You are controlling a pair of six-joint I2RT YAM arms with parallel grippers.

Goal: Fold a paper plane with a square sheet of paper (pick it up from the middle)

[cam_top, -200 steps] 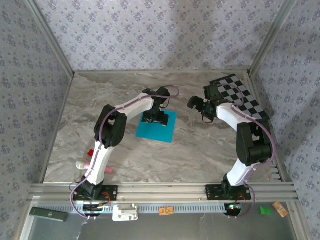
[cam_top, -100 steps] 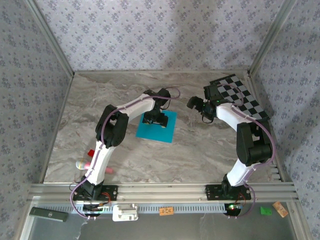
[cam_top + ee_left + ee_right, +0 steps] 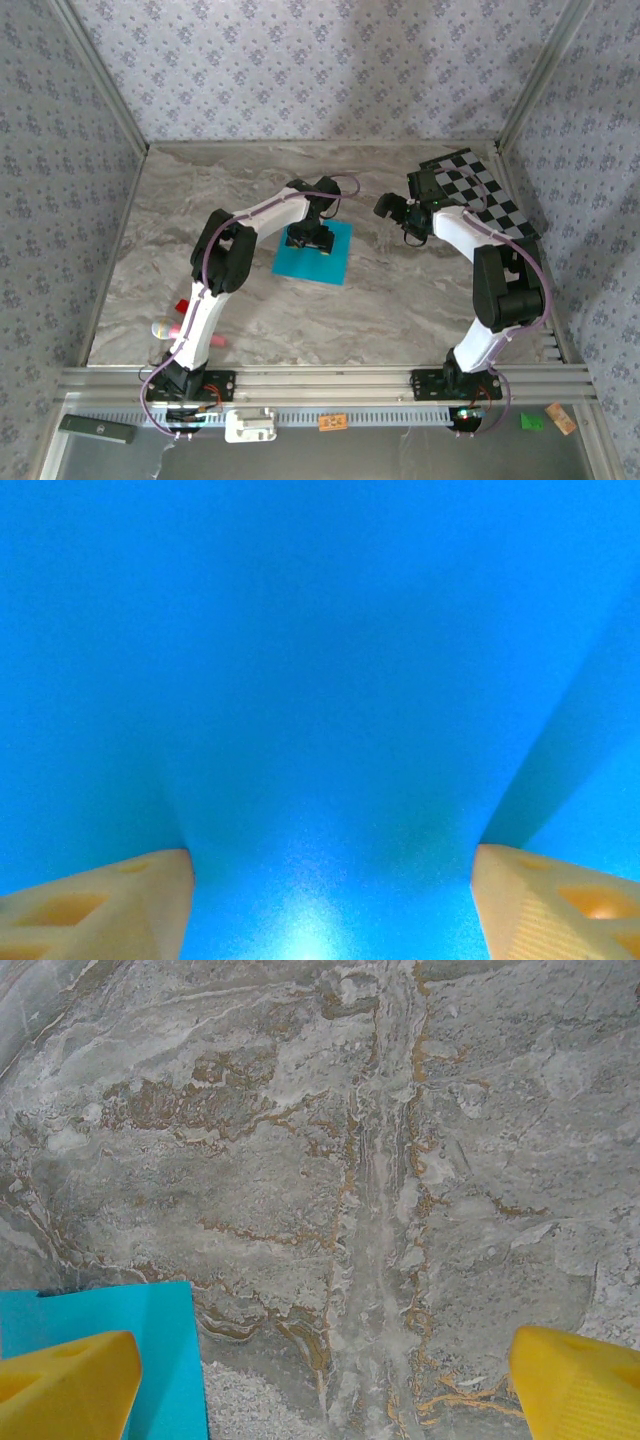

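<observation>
**1. Sheet.** The sheet (image 3: 322, 264) lies flat on the desk (image 3: 400, 310), to the left of the board (image 3: 482, 196) and well apart from it. It is square, so no long axis is presented. Its edges are turned slightly against the near edge of the desk.

**2. Left gripper.** The left gripper (image 3: 309, 238) is set on the sheet near its middle. In the left wrist view (image 3: 330, 910) its 2 fingers (image 3: 90, 905) stand partly apart, with unbroken blue paper spanning the gap between them. The shading beside each finger suggests that the paper is pressed or slightly raised there, but this cannot be confirmed. No paper is pinched and nothing is held.

**3. Right gripper.** The right gripper (image 3: 398, 212) hangs between the sheet and the board, over bare desk. In the right wrist view (image 3: 320, 1390) its jaws are spread wide and are empty. 1 corner of the sheet (image 3: 110, 1325) is seen just beside the finger on the side away from the board.

**4. Governing relation.** The sheet is directly beneath the left gripper, and it lies off to the side of the right gripper, away from the board. The left arm is therefore judged the nearer one. A pinch at the middle of the sheet is judged to be the step in hand, and it calls for the fingers to gather paper between them without sliding the sheet.
</observation>
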